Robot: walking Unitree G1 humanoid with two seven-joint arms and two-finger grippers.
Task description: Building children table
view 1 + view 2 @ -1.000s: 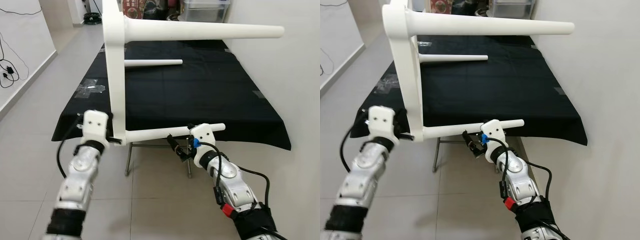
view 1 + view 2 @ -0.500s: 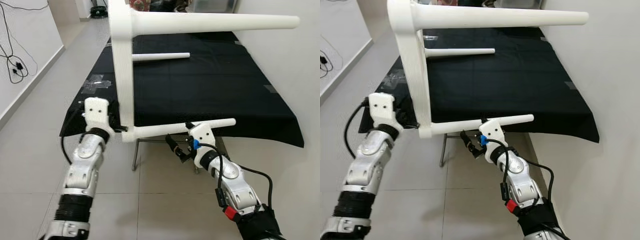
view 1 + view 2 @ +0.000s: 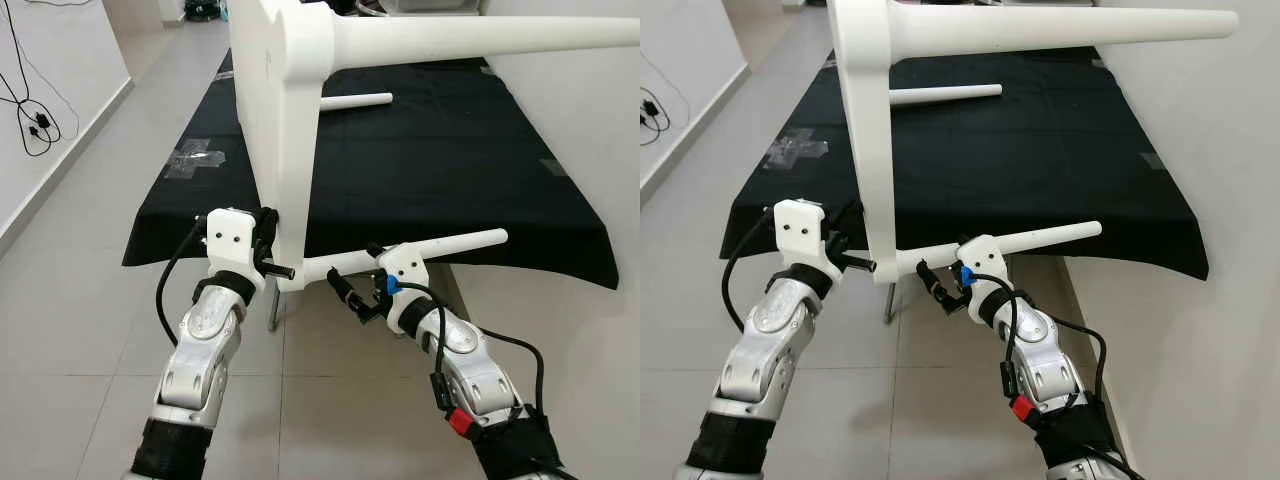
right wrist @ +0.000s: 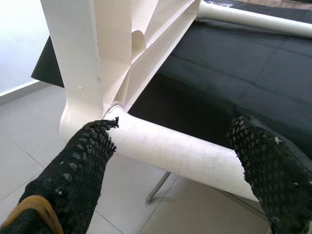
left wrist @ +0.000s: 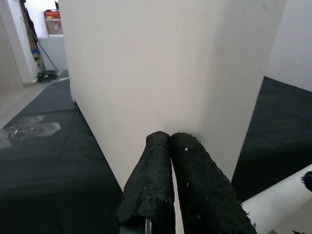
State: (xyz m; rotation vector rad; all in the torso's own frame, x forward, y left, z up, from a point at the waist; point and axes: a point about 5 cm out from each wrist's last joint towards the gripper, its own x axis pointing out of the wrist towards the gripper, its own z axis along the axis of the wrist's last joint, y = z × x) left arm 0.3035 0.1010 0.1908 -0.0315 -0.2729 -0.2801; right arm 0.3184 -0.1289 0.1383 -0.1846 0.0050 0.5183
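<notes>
The white children's table hangs on its side in front of me, its tabletop [image 3: 280, 120] upright and its legs pointing right. My left gripper [image 3: 276, 268] is shut, its fingertips [image 5: 168, 141] pressed against the tabletop's lower corner. My right gripper [image 3: 350, 293] is open just under the lower leg [image 3: 450, 243], close to where it joins the top. In the right wrist view that lower leg [image 4: 170, 148] runs between the two spread fingers [image 4: 90, 151]. The upper leg [image 3: 480, 35] sticks out high on the right. A third white leg [image 3: 355, 101], joined to the tabletop, lies on the black cloth behind.
A long table under a black cloth [image 3: 440, 170] stands straight ahead, with silver tape [image 3: 195, 160] at its left edge. A white wall runs close along the right. Cables [image 3: 35, 120] hang on the left wall. Grey tiled floor [image 3: 70, 300] lies below and to the left.
The white table has swung round, so more of the tabletop's face shows. My left gripper has moved in toward the middle with its corner. The right gripper has stayed at the lower leg.
</notes>
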